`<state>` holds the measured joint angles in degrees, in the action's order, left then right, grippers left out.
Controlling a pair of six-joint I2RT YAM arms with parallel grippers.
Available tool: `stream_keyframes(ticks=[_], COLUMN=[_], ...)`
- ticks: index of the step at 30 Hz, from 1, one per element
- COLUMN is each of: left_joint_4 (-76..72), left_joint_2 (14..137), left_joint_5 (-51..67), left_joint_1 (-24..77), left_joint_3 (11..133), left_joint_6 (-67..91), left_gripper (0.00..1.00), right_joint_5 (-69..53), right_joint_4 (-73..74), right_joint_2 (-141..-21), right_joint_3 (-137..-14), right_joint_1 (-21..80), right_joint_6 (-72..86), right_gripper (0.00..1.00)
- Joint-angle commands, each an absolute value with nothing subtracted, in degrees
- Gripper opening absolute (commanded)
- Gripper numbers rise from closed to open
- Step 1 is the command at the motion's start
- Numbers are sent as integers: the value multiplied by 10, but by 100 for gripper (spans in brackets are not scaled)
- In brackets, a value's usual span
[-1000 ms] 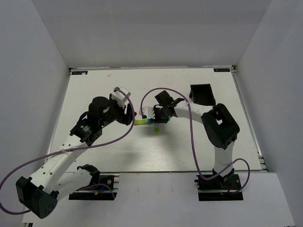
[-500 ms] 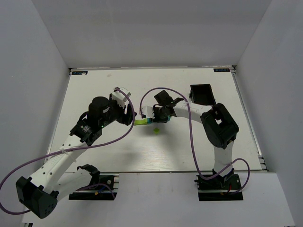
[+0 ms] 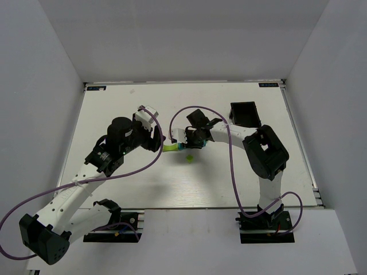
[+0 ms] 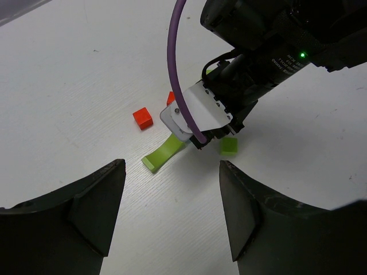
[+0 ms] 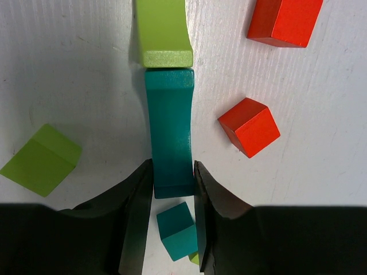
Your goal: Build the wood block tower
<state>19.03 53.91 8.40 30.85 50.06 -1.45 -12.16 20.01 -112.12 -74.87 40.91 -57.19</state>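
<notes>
The wood block tower shows only as loose pieces spread on the white table (image 3: 114,109). My right gripper (image 5: 172,183) is shut on a teal bar (image 5: 169,126), whose far end meets a lime-green bar (image 5: 163,31). A teal cube (image 5: 176,229) lies between the fingers, behind the bar. Two red cubes (image 5: 249,126) (image 5: 285,20) sit to the right, a lime-green cube (image 5: 40,159) to the left. My left gripper (image 4: 170,172) hangs open high above the table, holding nothing.
A black rectangular bin (image 3: 245,114) stands at the back right of the table. The right arm's purple cable (image 4: 175,69) loops over the blocks in the left wrist view. White walls (image 3: 51,114) enclose the table on three sides.
</notes>
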Motion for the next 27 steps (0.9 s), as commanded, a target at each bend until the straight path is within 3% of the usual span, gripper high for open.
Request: stream_keyframes(ticks=[1, 27], left_joint_4=[186, 186], left_joint_2=[535, 530], left_joint_5=[94, 89], left_joint_1=[307, 307], left_joint_3=[497, 497], left_joint_6=[-11, -11], left_gripper=[76, 76], right_joint_5=[-131, -128], right_joint_4=[225, 236], right_joint_2=[-1135, -1105], right_joint_3=[-765, -767], right_joint_1=[410, 405], right_joint_6=[-570, -553], right_gripper=[6, 6])
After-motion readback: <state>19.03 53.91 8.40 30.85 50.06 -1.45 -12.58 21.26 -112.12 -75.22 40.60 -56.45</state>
